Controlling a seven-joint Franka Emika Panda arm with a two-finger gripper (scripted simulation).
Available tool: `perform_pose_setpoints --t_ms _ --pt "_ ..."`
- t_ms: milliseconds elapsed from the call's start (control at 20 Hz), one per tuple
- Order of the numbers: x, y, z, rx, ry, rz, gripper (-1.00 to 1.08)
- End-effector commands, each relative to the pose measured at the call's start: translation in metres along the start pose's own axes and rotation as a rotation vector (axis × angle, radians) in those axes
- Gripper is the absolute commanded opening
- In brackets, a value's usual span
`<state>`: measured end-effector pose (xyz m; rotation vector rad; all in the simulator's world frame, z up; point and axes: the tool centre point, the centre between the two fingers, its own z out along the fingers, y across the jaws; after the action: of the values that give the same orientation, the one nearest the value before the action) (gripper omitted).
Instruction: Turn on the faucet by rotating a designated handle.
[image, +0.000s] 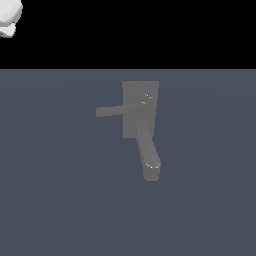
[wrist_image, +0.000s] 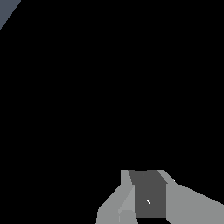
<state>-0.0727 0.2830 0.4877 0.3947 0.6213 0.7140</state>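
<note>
The matte grey faucet, an upright rectangular block, stands on the flat slate-blue surface, well apart from the jaws. Its thick rounded spout and thin square-ended handle jut out. The blocky grey jaws hold nothing; how wide they stand cannot be told.

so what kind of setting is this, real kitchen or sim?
Looks like a bare simulator scene, not a kitchen: a lone grey faucet with its handle on a flat blue-grey floor, black void behind. No sink, no counter. The arm barely shows in a corner.
</note>
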Motion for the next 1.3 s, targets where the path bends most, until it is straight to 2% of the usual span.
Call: perform_pose_setpoints --t_ms 0,350,650,900,1250 --pt "0.024 -0.025 -0.018 -0.007 0.092 -0.061 -1.00" --pt "0.075 -0.111 -0.077 0.011 0.344 -0.235 -1.00" --pt "0.094 -0.184 -0.128 0.059 0.528 -0.365 -1.00" --pt "0.098 -0.228 -0.160 0.099 0.634 -0.440 -1.00" --pt "0.098 -0.264 -0.189 0.138 0.722 -0.499 -1.00"
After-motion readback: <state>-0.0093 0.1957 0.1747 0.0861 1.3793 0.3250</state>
